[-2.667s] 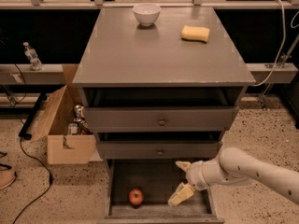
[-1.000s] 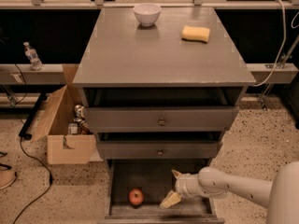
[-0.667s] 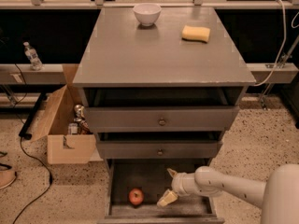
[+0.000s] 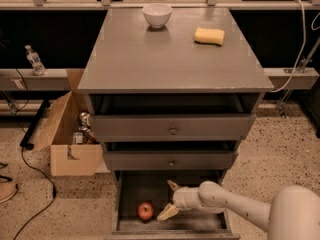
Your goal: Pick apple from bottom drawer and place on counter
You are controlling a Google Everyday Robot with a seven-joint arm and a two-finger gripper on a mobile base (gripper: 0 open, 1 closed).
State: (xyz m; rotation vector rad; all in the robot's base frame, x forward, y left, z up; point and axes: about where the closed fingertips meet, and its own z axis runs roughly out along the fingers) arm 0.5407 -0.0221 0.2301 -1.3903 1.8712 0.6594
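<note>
The apple (image 4: 145, 210) is small and red and lies on the floor of the open bottom drawer (image 4: 131, 191), toward its front left. My gripper (image 4: 169, 199) is inside the drawer just right of the apple, fingers spread open, one fingertip (image 4: 165, 213) close beside the apple without touching it. The white arm reaches in from the lower right. The counter (image 4: 165, 54) is the grey top of the cabinet.
A white bowl (image 4: 157, 15) and a yellow sponge (image 4: 209, 35) sit at the back of the counter. The two upper drawers (image 4: 172, 130) stand slightly pulled out above the gripper. A cardboard box (image 4: 70, 129) with items and a black cable (image 4: 35, 169) lie on the floor at left.
My gripper has moved left and deeper into the bottom drawer, closing the gap to the apple. The apple has not moved.
</note>
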